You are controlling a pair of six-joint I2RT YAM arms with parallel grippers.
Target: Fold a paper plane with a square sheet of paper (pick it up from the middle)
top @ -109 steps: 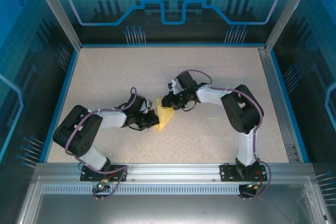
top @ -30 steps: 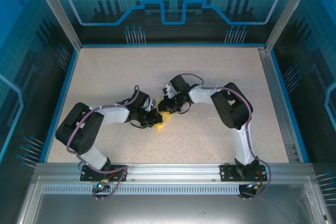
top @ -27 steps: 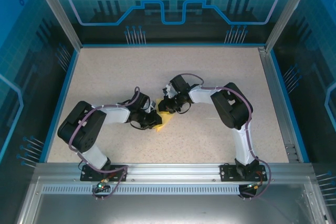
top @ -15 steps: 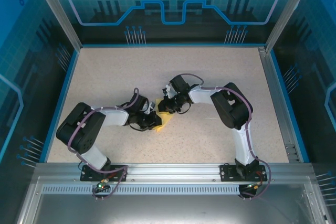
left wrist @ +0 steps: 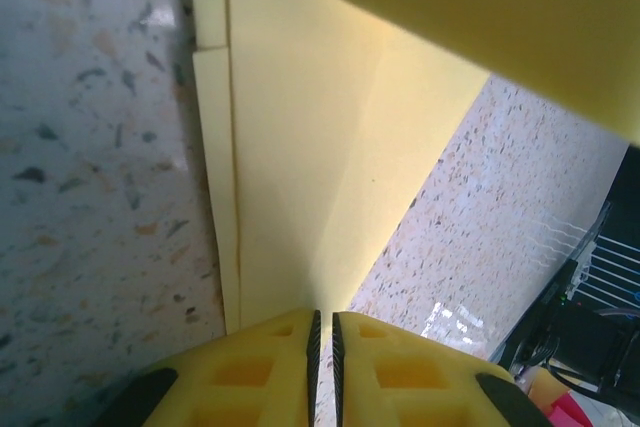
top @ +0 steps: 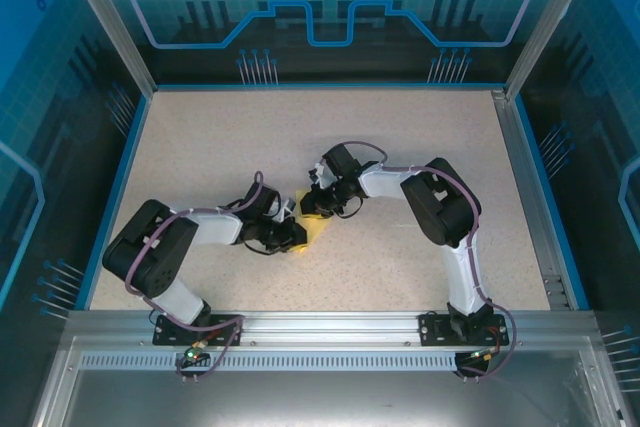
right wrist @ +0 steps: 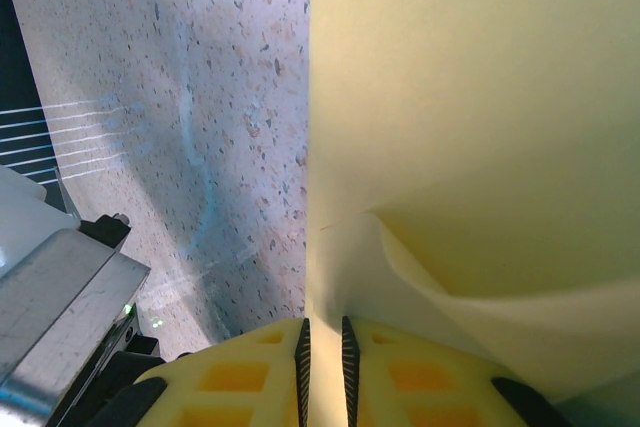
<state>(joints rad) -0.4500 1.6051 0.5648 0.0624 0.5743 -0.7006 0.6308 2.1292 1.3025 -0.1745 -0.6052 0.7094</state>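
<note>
Reaching in from opposite sides, both arms meet over the middle of the counter (top: 400, 137), a little toward its near edge. The left arm (top: 200, 227) lies low: its bulky shoulder section sits near the left edge and its forearm stretches rightward, almost level with the surface. The right arm (top: 440, 207) rises from its base at the near edge, bends at a raised elbow, and sends its forearm leftward, with the wrist tipped down.

The square sheet of paper (top: 318, 228) lies between the two wrists as a small pale yellow folded shape, largely covered by them from above. The left fingers (top: 295, 238) sit at its near-left side and the right fingers (top: 312, 209) at its far side.

From the left wrist, the left fingers (left wrist: 312, 327) are pressed nearly together, and the paper (left wrist: 300, 147) narrows down into the thin slit between them, but they do not pinch its tip. Stacked, stepped layer edges run along the paper's left side. A blurred yellow shape crosses the upper right corner; what it is cannot be told.

From the right wrist, the right fingers (right wrist: 348, 332) stand a narrow gap apart with the paper's (right wrist: 450, 97) edge showing in that gap. One loose flap curls up from the sheet just beside them, over the speckled counter.
</note>
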